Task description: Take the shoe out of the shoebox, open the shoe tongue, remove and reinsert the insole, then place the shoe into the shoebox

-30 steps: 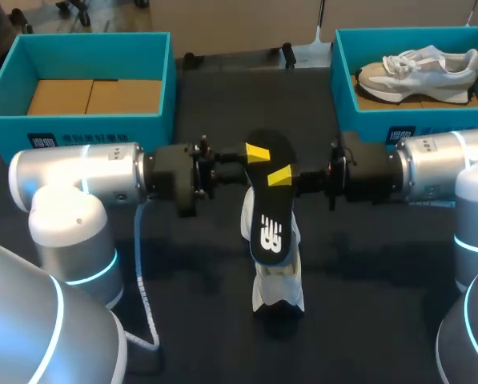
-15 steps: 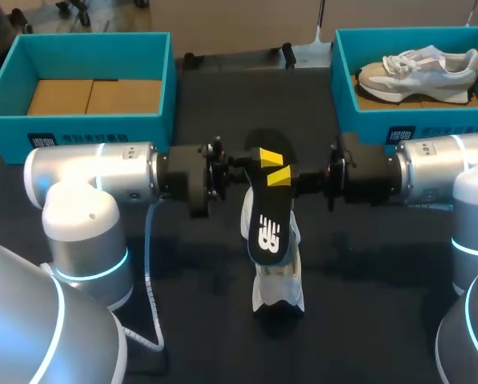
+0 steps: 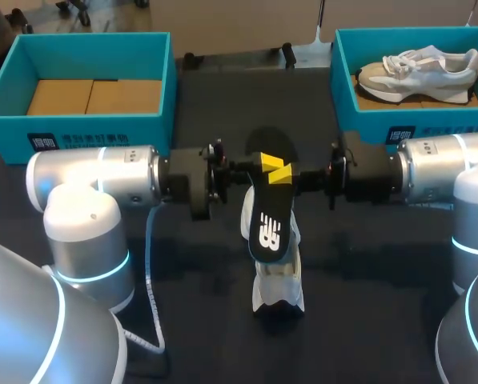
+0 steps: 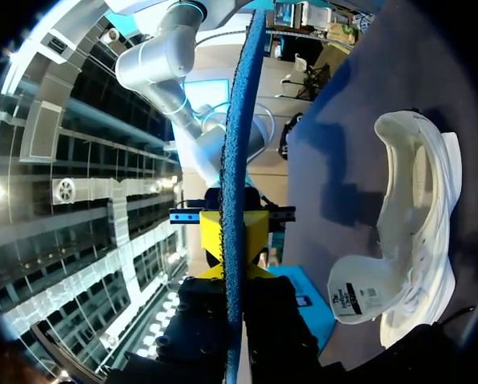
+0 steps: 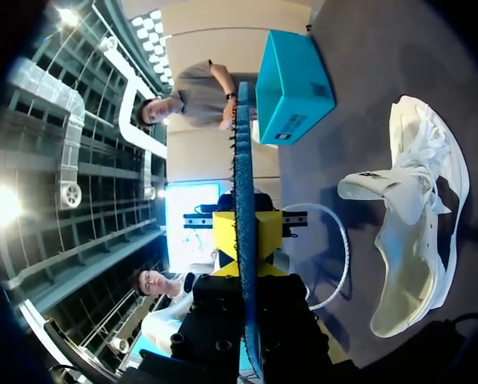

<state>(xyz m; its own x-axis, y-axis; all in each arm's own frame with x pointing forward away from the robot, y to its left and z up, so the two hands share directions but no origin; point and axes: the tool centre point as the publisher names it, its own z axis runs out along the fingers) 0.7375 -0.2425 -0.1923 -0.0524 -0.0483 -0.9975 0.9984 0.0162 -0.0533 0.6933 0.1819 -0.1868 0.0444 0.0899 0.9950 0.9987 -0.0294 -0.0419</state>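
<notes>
Evidently the left gripper (image 4: 232, 240) and right gripper (image 5: 247, 238) were each pinched narrow on the insole (image 3: 267, 224) from opposite sides, probably to steady it; the shoe (image 3: 279, 280) lay just beneath them, opened for reinsertion

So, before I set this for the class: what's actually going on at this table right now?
Both arms hold the black insole in the air over the middle of the table. The left end effector and the right end effector each grip it, coming in from opposite sides. Below it lies the white shoe, its tongue folded open. A second shoe sits in the right shoebox; the left shoebox shows brown cardboard inside.
</notes>
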